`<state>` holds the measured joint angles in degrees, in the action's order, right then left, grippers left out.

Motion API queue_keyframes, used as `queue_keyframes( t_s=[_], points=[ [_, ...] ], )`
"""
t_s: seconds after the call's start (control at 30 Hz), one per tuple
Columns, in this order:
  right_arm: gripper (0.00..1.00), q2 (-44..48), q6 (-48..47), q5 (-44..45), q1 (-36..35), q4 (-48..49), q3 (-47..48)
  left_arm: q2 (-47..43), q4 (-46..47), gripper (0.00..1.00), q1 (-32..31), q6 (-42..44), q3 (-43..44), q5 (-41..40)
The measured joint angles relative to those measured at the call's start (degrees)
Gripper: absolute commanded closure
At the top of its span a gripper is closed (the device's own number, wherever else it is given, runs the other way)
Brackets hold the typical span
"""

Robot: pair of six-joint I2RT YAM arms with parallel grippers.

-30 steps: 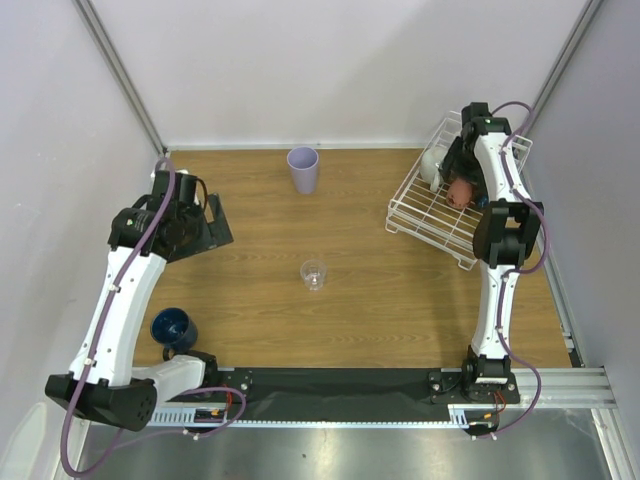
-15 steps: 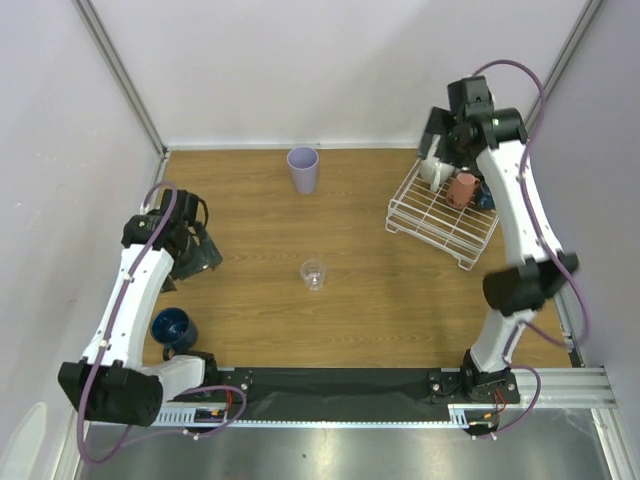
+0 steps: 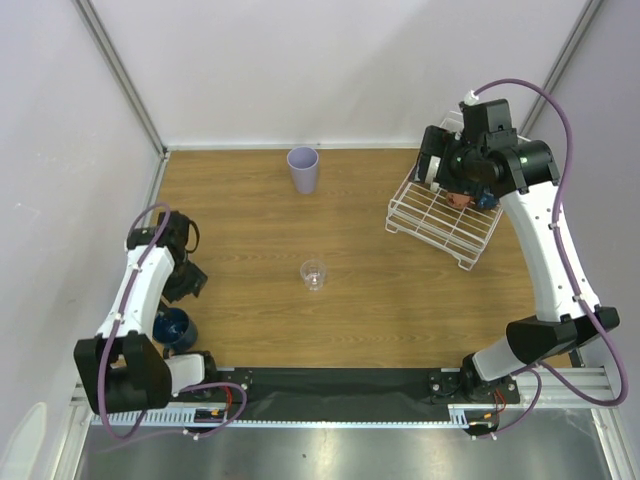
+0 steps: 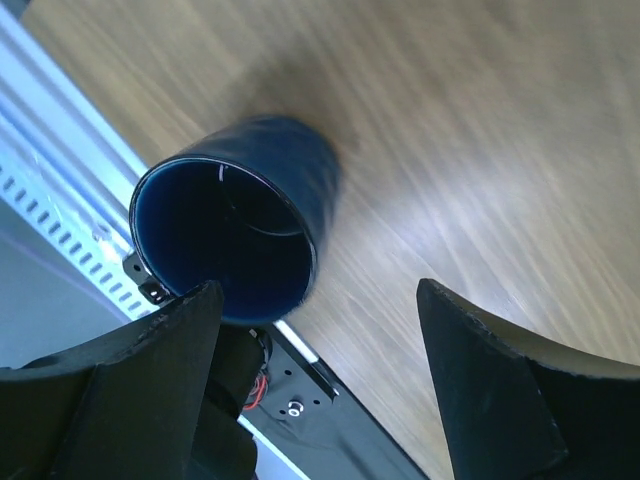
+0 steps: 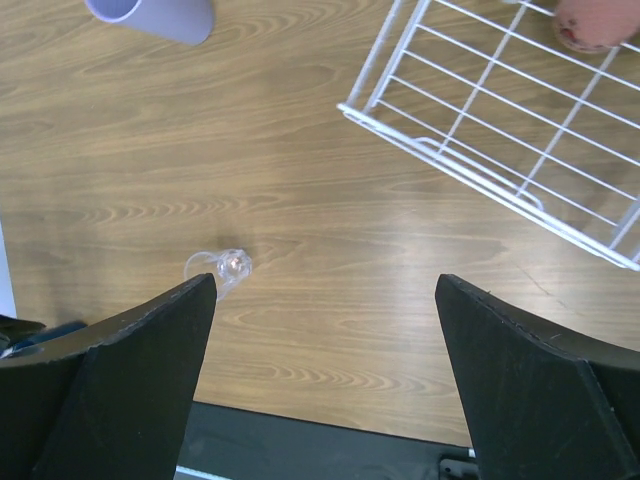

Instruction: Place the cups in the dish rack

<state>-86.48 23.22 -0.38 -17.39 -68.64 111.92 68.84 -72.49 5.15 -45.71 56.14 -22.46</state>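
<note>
The navy cup (image 3: 172, 327) stands at the table's near left edge; in the left wrist view the navy cup (image 4: 235, 220) shows its open mouth just ahead of the left finger. My left gripper (image 3: 189, 281) is open and empty, just above and beyond it. My right gripper (image 3: 436, 163) is open and empty, raised over the white wire dish rack (image 3: 440, 222). A terracotta cup (image 3: 461, 198) sits in the rack, and also shows in the right wrist view (image 5: 595, 22). The lavender tumbler (image 3: 303, 168) stands at the back and the clear glass (image 3: 314, 274) mid-table.
The black strip and metal rail (image 3: 330, 385) run along the near edge, right beside the navy cup. Grey walls close in the table on the left, back and right. The right arm hides part of the rack's far end.
My left gripper has swung toward the near edge, down to the navy cup. My right gripper has lifted off the rack and drawn back, leaving the terracotta cup in it.
</note>
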Motion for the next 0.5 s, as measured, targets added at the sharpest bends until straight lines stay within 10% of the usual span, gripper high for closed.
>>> queue_keyframes(
  t_s=[0.23, 0.5],
  points=[
    [0.02, 1.62, -0.83, -0.15, 0.85, -0.13, -0.57, 4.70, 6.12, 0.22, 4.66, -1.97, -7.30, 1.27],
    [0.03, 1.79, -0.98, -0.22, 0.83, -0.20, -0.52, 10.25, 12.02, 0.74, 5.92, -5.42, -7.82, 2.93]
  ],
)
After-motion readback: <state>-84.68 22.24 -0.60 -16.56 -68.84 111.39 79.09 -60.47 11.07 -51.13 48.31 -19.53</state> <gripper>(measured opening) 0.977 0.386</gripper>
